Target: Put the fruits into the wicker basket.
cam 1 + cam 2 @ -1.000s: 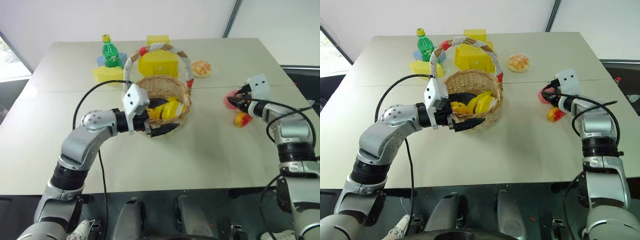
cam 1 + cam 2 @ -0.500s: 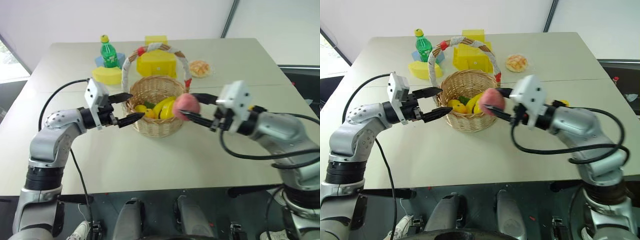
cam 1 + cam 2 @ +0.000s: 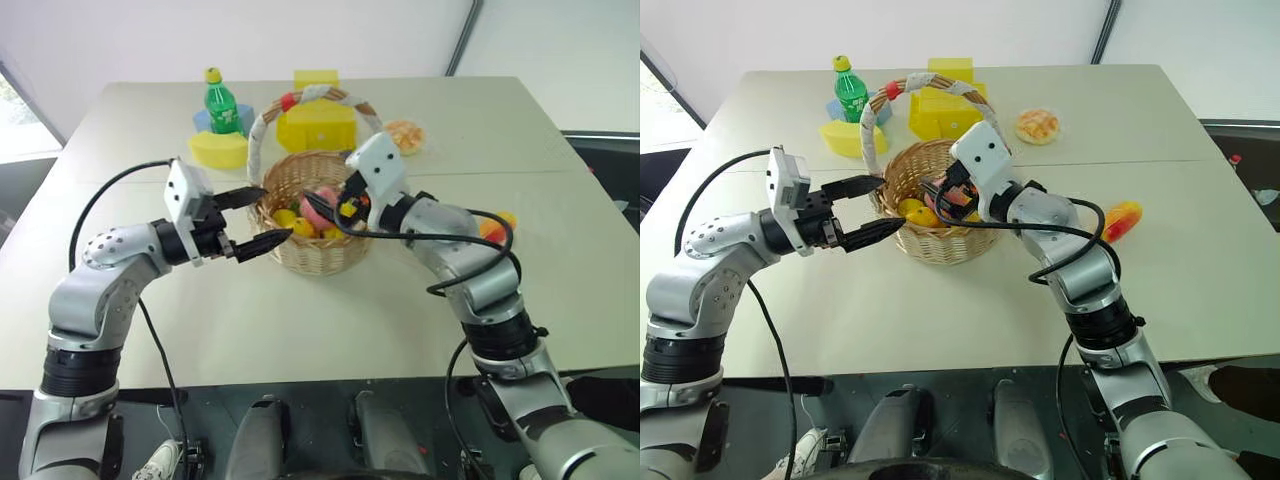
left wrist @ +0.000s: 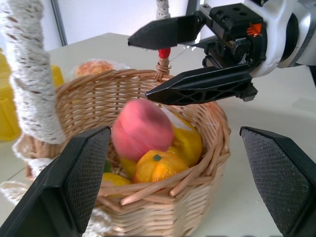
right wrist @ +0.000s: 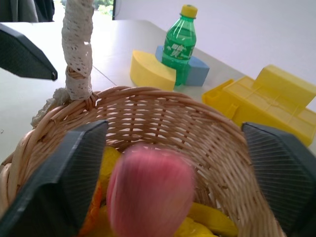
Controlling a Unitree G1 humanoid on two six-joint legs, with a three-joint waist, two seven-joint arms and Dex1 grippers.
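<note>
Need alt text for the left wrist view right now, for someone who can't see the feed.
A pink peach sits in the wicker basket on top of yellow and orange toy food, with the open right gripper poised just above it. The left gripper's own black fingers stand wide apart in the foreground, either side of the basket's near rim.

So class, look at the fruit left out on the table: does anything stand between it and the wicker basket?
Yes. The mango lies on the table to the robot's right of the wicker basket, and the right arm, whose right gripper hangs open over the basket, stretches across the space between them.
</note>
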